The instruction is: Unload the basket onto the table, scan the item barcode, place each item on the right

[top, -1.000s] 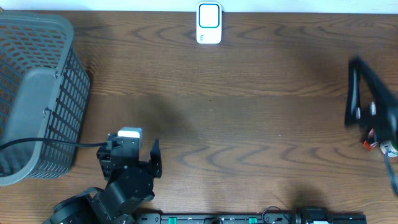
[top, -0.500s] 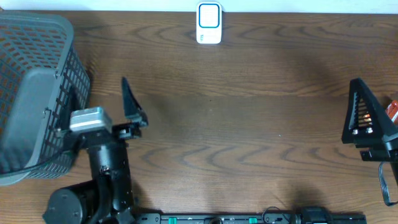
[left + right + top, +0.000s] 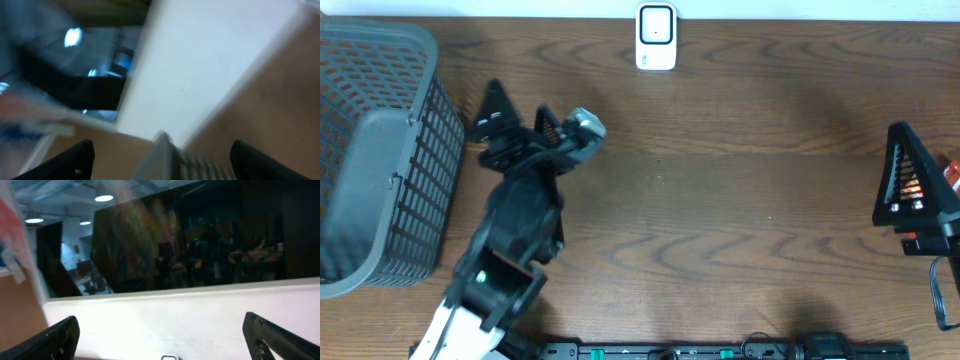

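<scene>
Beside the basket, the left tool hangs open and empty

Left tool (image 3: 518, 115) has its jaws spread with nothing between them, poised just beside the grey basket (image 3: 380, 150); its own wrist view is too blurred to add much. Across the desk (image 3: 720, 200), the right tool (image 3: 910, 190) is spread wide as well and carries nothing. No item lies out in plain sight. There is only a red-and-white scrap (image 3: 951, 176) at the far right edge, just beside the right tool, and I can't tell whether that is it. The scanner (image 3: 656, 37) stands at the back edge of the desk. To do this step well, I'd say: locate the item first and take it by its edges so the barcode stays uncovered. Then hold that face squarely and steadily toward the scanner.
</scene>
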`<action>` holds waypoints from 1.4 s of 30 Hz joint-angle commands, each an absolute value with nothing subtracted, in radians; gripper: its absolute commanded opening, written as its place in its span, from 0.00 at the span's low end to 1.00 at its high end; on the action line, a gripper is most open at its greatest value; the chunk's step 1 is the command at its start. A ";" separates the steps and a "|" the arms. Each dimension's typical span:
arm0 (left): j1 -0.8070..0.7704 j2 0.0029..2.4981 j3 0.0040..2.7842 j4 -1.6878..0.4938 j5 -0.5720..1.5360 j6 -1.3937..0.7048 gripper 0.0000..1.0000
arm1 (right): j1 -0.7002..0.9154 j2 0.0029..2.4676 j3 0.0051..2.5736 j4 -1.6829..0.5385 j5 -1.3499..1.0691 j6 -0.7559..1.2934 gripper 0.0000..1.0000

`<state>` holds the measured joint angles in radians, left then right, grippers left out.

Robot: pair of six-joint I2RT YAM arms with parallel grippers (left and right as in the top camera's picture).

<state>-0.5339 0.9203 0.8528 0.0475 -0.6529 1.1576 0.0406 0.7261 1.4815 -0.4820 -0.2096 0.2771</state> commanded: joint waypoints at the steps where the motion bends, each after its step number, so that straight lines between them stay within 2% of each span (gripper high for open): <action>1: -0.428 0.892 0.855 -0.080 -0.485 1.150 0.87 | 0.047 0.726 1.480 -0.484 -0.154 0.206 0.99; 8: -0.189 0.672 0.855 -0.174 -0.307 0.911 0.87 | 0.047 0.698 1.478 -0.482 -0.154 0.118 0.99; 14: 0.031 0.448 0.855 -0.300 0.064 0.616 0.87 | 0.047 0.589 1.462 -0.487 -0.112 0.117 0.99; 20: 0.049 0.391 0.855 -0.242 0.336 0.562 0.87 | 0.046 0.402 1.385 -0.471 -0.085 0.118 0.99; 31: 0.084 0.329 0.855 -0.180 0.352 0.563 0.87 | 0.001 0.012 1.186 -0.434 -0.046 0.164 0.99; 36: 0.084 0.330 0.855 -0.170 0.348 0.563 0.87 | -0.029 0.015 1.178 -0.459 -0.025 0.174 0.99; 39: 0.084 0.327 0.855 -0.167 0.313 0.563 0.87 | -0.041 0.012 1.145 -0.458 -0.024 0.256 0.99; 42: 0.084 0.292 0.855 -0.179 0.303 0.562 0.87 | -0.047 0.007 1.082 -0.413 -0.023 0.299 0.96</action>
